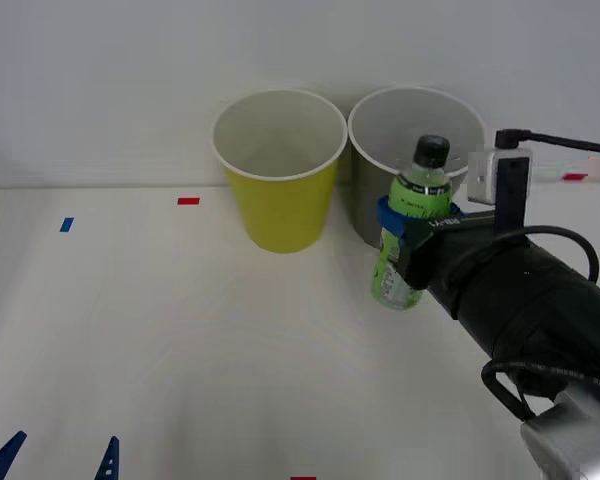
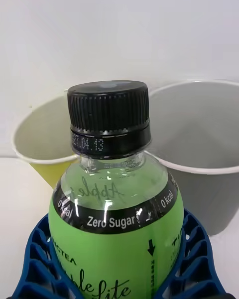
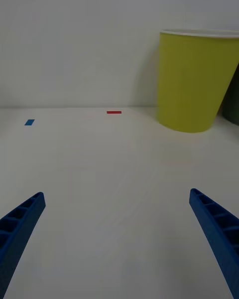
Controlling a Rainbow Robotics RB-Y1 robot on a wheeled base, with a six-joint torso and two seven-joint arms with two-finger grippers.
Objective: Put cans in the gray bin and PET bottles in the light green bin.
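Front view: the right gripper (image 1: 408, 232) has its blue fingers closed around the PET bottle (image 1: 412, 222), holding it upright just in front of the gray bin (image 1: 417, 140). The light green bin (image 1: 280, 170) stands beside the gray one, both near the desk's (image 1: 180, 340) far edge. The left gripper (image 1: 55, 458) sits low at the near left corner, fingers spread.

Right wrist view: the bottle's black cap (image 2: 108, 117) rises between the ribbed fingers (image 2: 37, 259), with both bins behind.

Left wrist view: the open fingers (image 3: 22, 224) grip nothing, over bare desk, well apart from the light green bin.
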